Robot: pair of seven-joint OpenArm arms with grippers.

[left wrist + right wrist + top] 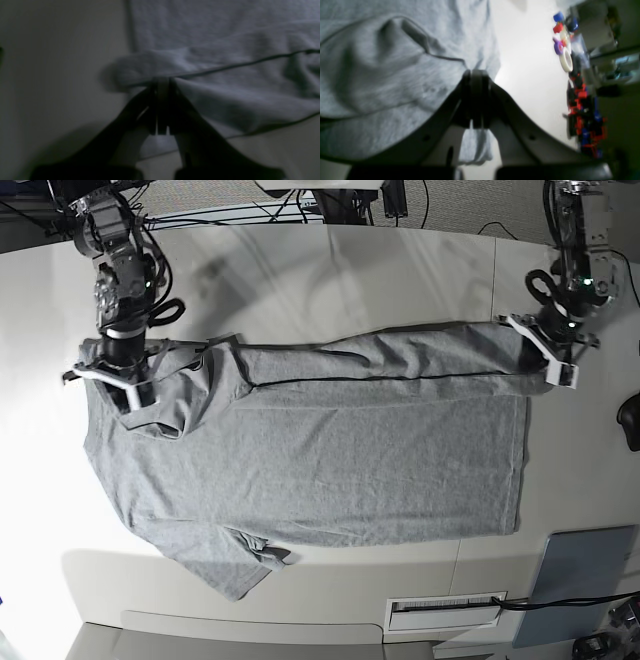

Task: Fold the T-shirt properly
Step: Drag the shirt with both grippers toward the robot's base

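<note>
One T-shirt (330, 460), two grippers: left gripper (162, 81) and right gripper (476, 72) both pinch it.

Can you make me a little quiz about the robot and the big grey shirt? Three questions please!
1. True or false: both the left gripper and the right gripper are pinching the T-shirt.
2. What lies at the bottom corner of the table, away from the shirt? A) a red ball B) a grey-blue pad C) a cup
3. Fill in: along the shirt's far side, a strip of cloth is already ______ over onto the rest.

Key: 1 true; 2 B; 3 folded
</note>
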